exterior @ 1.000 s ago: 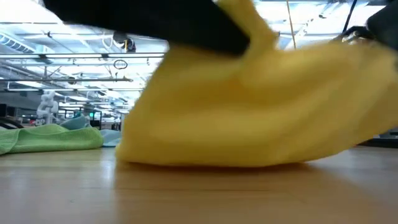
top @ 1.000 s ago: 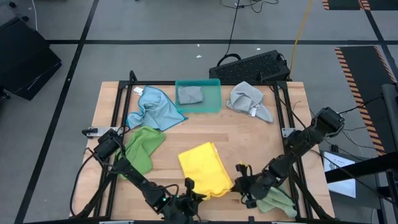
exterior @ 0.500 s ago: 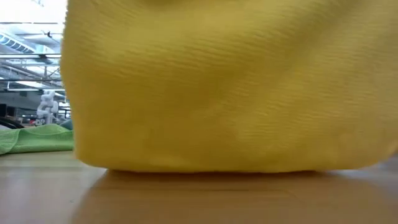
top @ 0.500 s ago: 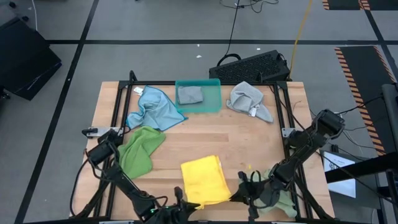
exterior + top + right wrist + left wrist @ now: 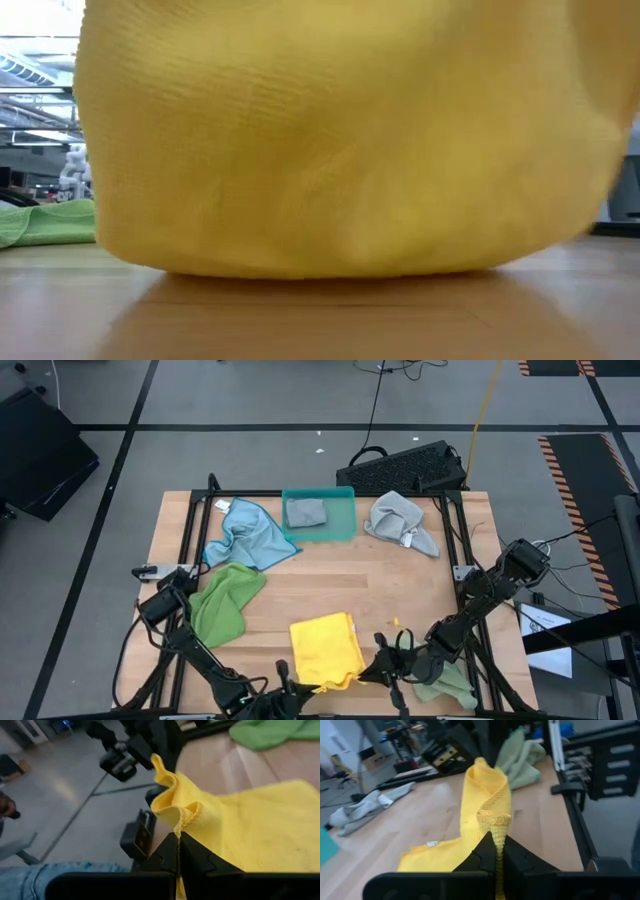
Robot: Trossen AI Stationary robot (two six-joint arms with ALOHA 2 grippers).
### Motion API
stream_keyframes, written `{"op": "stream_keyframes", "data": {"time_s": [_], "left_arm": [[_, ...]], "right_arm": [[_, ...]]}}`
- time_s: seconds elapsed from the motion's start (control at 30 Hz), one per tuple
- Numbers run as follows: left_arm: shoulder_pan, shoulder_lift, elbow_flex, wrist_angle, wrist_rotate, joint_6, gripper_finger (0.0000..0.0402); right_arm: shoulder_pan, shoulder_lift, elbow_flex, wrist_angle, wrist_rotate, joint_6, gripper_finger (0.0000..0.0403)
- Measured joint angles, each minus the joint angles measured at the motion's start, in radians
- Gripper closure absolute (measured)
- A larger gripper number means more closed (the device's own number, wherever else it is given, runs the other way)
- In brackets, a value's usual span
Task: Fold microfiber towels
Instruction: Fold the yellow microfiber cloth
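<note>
From above, the yellow towel (image 5: 325,649) lies near the front edge of the wooden surface (image 5: 330,575), and its front hem is partly covered by both arms; the left hand (image 5: 287,682) and the right hand (image 5: 380,672) sit low at that edge, the left partly cut off by the picture's border. A pale green towel (image 5: 445,685) is half hidden under the right arm. In the low view the yellow towel (image 5: 340,140) fills almost everything, hiding both hands; only a strip of green towel (image 5: 45,222) shows beside it. The left wrist view shows the left hand (image 5: 496,851) closed on a raised fold of the yellow towel (image 5: 482,800). The right wrist view shows the right hand (image 5: 178,851) pinching a bunched yellow hem (image 5: 175,807).
</note>
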Motion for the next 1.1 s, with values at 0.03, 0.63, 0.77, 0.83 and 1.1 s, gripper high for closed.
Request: {"op": "stream_keyframes", "data": {"time_s": [0.03, 0.63, 0.77, 0.83, 1.1], "left_arm": [[-0.001, 0.0, 0.0, 0.0, -0.021, -0.015, 0.0392], [0.002, -0.001, 0.0, -0.156, -0.225, -0.288, 0.0392], [0.002, -0.001, 0.0, -0.302, -0.224, -0.467, 0.0392], [0.002, -0.001, 0.0, -0.396, -0.223, -0.573, 0.0392], [0.079, -0.001, 0.0, -0.665, -0.055, -0.903, 0.0392]], "right_arm": [[-0.001, 0.0, 0.0, 0.005, 0.01, -0.004, 0.04], [-0.078, 0.015, 0.0, -0.01, -0.011, -0.083, 0.04], [-0.119, 0.015, 0.0, -0.015, -0.012, -0.106, 0.04], [-0.143, 0.015, 0.0, -0.033, -0.013, -0.109, 0.04], [-0.21, 0.015, 0.0, -0.155, -0.038, -0.087, 0.04]]}}
